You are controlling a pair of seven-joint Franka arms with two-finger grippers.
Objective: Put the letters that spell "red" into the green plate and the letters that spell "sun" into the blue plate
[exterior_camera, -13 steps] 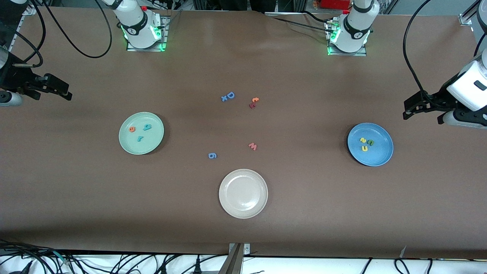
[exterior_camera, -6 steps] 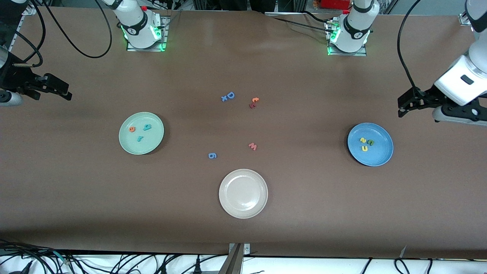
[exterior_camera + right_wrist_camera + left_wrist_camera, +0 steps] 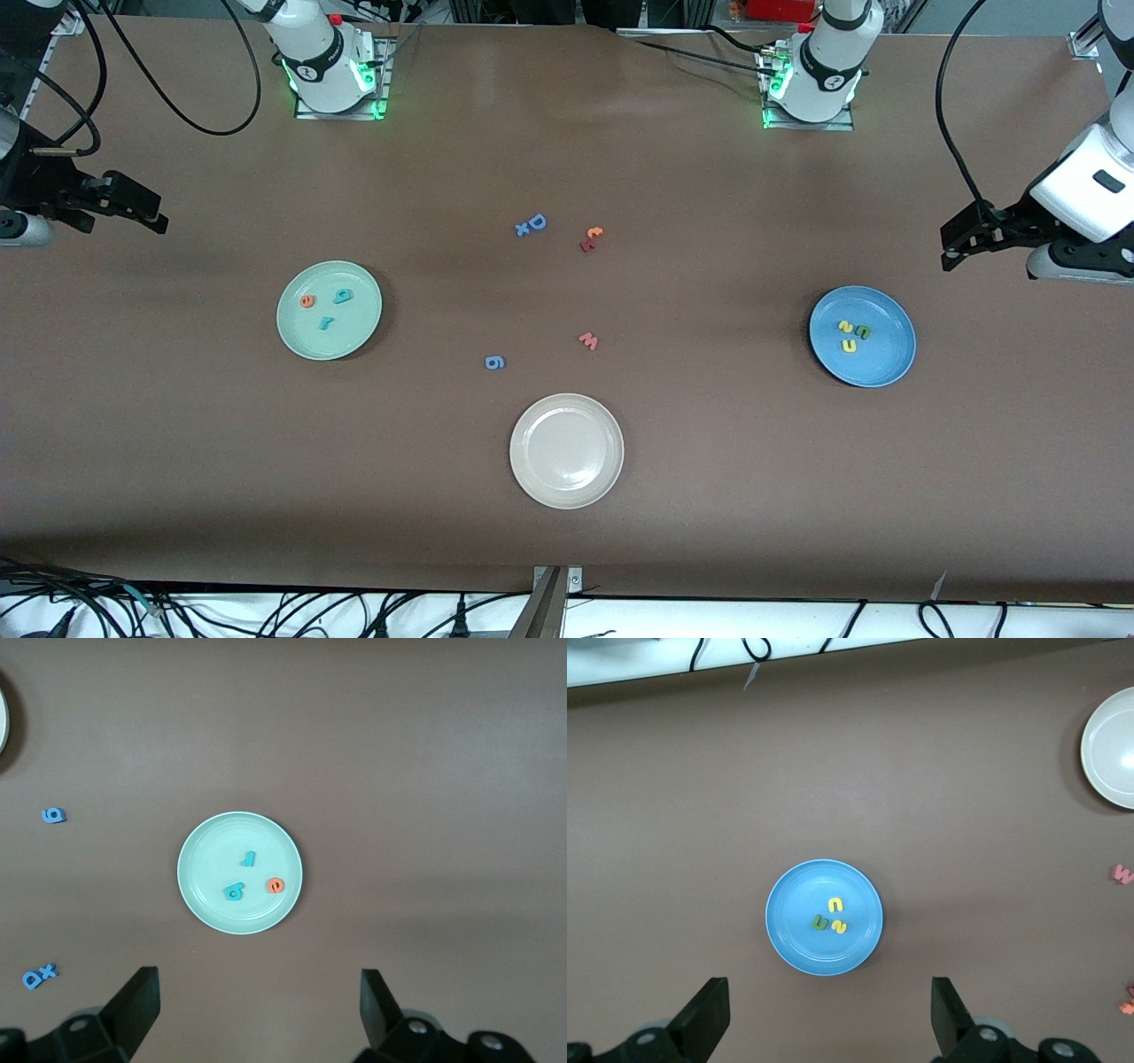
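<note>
The green plate [image 3: 350,332] toward the right arm's end holds the orange "e" [image 3: 307,300], teal "d" [image 3: 342,297] and teal "r" [image 3: 326,322]. The right wrist view shows the same plate [image 3: 208,895] with its three letters. The blue plate [image 3: 886,359] toward the left arm's end holds the yellow "s" [image 3: 844,326], green "n" [image 3: 862,332] and yellow "u" [image 3: 849,346]; the left wrist view shows that plate [image 3: 793,939] too. My left gripper [image 3: 948,248] hangs open and empty over the table beside the blue plate. My right gripper [image 3: 158,213] waits open and empty over its end of the table.
A beige-white plate [image 3: 567,450] lies empty near the front camera. Loose letters lie mid-table: a blue "D" with an "x" [image 3: 532,224], an orange and red pair [image 3: 591,238], a pinkish "w" [image 3: 589,340] and a blue "g"-like letter [image 3: 494,361].
The left arm's hand has shifted a little above its end of the table, staying open. The right arm, the plates and the letters have not moved.
</note>
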